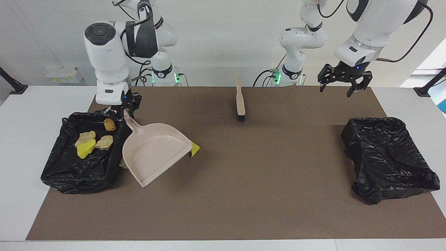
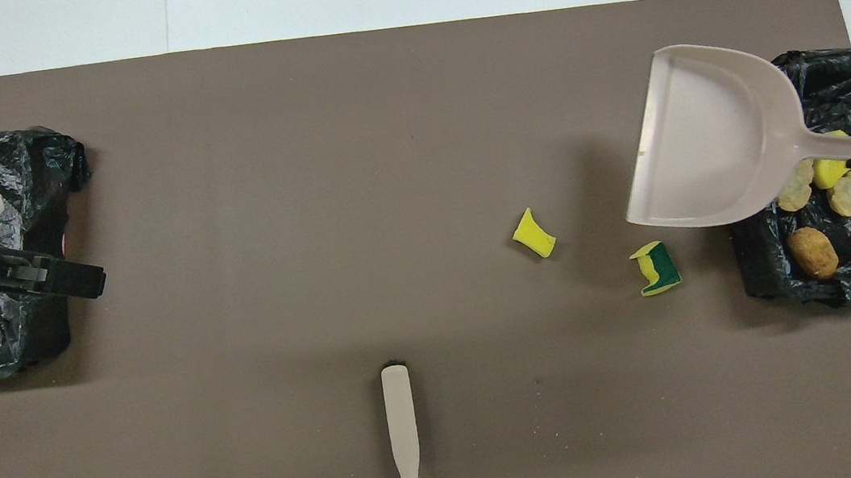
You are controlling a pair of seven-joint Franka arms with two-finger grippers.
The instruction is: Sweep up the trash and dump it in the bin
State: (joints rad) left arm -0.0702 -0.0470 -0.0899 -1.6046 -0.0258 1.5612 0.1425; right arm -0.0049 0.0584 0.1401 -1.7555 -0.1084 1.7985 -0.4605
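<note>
Two sets of fingers do different things. The right gripper [image 1: 120,112] has its fingers clenched on the handle of the beige dustpan [image 1: 155,152], holding it in the air with the empty scoop tilted down and away from the robots, over the brown mat [image 1: 244,195] just beside the black-lined bin [image 1: 69,174] at the right arm's end of the bench [image 1: 21,146]. The left gripper [image 1: 343,83] hangs with its fingers spread and released, holding nothing, over the mat's edge close to the second black-lined bin [image 1: 390,157] at the left arm's end; that arm waits.

Four pieces of the trash lie inside the bin beside the dustpan: a brownish lump [image 1: 109,124] nearest the robots, two pale tan lumps [image 1: 86,136] [image 1: 104,142], and a bright yellow sponge piece [image 1: 85,150] touching them. Another pale scrap [image 1: 122,164] peeks out on the mat between the bin's wall and the dustpan; most of it is hidden.

Out on the mat, toward the middle of the bench from the bin, lie a yellow sponge scrap [image 2: 534,233] and a green-and-yellow sponge [image 2: 658,269], near each other but apart. In the facing view the dustpan covers the green-and-yellow one and part of the yellow one.

The brush [image 1: 240,101] lies on the mat near the robots, midway between the arms, its handle pointing toward them.
</note>
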